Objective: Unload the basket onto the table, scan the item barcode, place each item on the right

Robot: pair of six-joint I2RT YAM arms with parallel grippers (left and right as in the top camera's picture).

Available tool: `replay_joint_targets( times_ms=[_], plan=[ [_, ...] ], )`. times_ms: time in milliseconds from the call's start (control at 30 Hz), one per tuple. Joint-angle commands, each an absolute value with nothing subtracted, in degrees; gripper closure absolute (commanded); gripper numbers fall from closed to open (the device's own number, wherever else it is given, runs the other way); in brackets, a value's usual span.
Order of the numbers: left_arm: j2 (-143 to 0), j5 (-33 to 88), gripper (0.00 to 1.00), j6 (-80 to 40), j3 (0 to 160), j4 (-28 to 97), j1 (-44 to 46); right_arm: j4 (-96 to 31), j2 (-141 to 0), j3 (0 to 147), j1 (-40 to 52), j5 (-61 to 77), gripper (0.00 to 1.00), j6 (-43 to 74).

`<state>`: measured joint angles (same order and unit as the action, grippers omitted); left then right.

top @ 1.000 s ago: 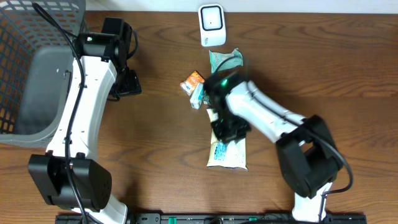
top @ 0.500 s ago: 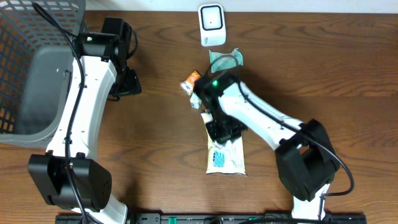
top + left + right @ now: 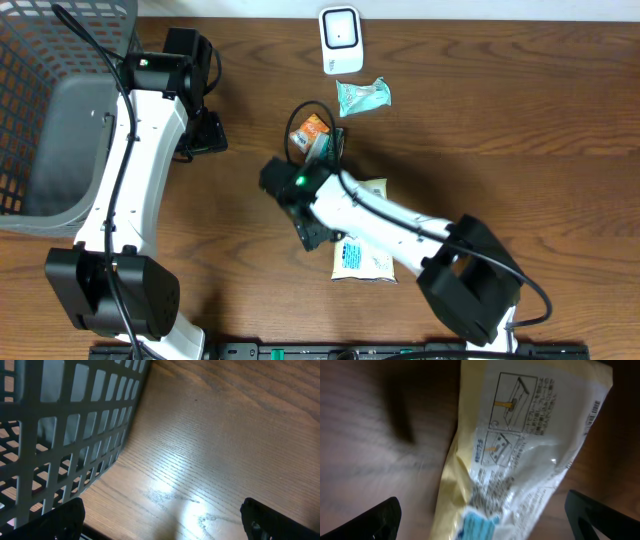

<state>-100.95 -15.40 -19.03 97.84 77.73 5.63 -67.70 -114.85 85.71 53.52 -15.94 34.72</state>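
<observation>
**On the wooden surface, a cream packet lies under wide-spread fingers**

From above, the dark brown, wood-grained surface (image 3: 540, 120) carries a white scanner (image 3: 340, 40) at its far edge, with a dark-rimmed, rounded face. Just in front of the scanner lies a teal wrapper (image 3: 362, 95), then a small orange-and-white packet (image 3: 312, 133). Closest to the arms' bases is a long cream packet (image 3: 368, 262), lying flat and a little crumpled. It has a blue-and-white patch whose print is too small to read. The right arm (image 3: 390, 215) stretches across this packet, its dark end at the packet's left edge. The left arm (image 3: 140, 170) stands well apart, beside a grey mesh basket (image 3: 40, 60) in the corner.

At the left wrist, the left fingers (image 3: 60, 520) sit at the bottom corners of the view, spread apart. Between them is only bare wood with a patch of glare. The basket's lattice wall fills the left side.

At the right wrist, the right fingers (image 3: 375, 520) are likewise spread wide and clamp nothing. The cream packet lies on the wood between and beyond them, back side up. It shows two boxed line diagrams, blocks of fine print I cannot read, a barcode (image 3: 594, 411) along its right edge and a blue patch at the near end.
</observation>
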Motion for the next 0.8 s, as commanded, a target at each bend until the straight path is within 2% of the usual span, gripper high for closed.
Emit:
replay_joint_targets(
  times_ms=[0,267,333,367,533,767],
  plan=[
    [-100.9,-16.6,0.02,-18.3,97.6,77.9,5.5,-65.7,-115.2,81.4,54.6,-24.1,0.01,41.0],
    [-100.9,-16.6,0.02,-18.3,97.6,78.0,5.5,-56.9,-115.3,72.3,53.2,-25.3,0.02,42.1],
    [-100.9,-16.6,0.03,-18.3,97.6,77.9,5.5,-56.0,-115.4,70.8,52.4,-25.3,0.18,42.2],
    [-100.9,-16.6,0.02,-18.3,97.6,77.9,5.5,-55.9,-115.4,70.2,51.8,-25.1,0.30,42.1],
    [-100.9,-16.6,0.02,-18.3,97.6,77.9,5.5,-56.6,-115.2,70.8,47.8,-19.2,0.99,37.9],
    [-100.9,-16.6,0.02,-18.3,97.6,77.9,5.5,-62.7,-112.6,81.9,39.2,-3.3,0.99,21.6]
  ],
)
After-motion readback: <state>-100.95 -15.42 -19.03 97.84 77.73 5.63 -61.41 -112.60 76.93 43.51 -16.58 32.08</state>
